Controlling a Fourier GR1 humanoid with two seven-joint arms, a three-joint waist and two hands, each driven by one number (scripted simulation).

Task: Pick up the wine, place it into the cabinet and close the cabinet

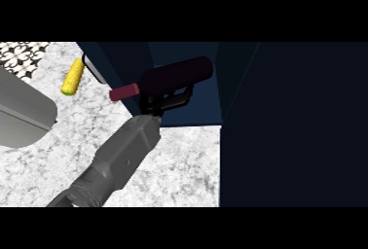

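Dark red wine bottle (pixel 173 78) held on its side at the mouth of the navy cabinet (pixel 191 104), neck and red cap pointing left toward the open counter, base tilted up to the right into the cabinet's shadow. Curled round the bottle's middle from below: black fingers of the one hand (pixel 167 99) in view, on a grey forearm rising from the lower left; whether left or right hand, impossible to tell. Hard on the right, a tall dark cabinet door (pixel 295 126), little room on that side. Speckled white counter (pixel 179 165) open below and left of the arm. Yellow corn cob (pixel 72 77) well apart at upper left, near a patterned tile corner (pixel 22 56); grey rounded shape (pixel 28 116) at the left edge.
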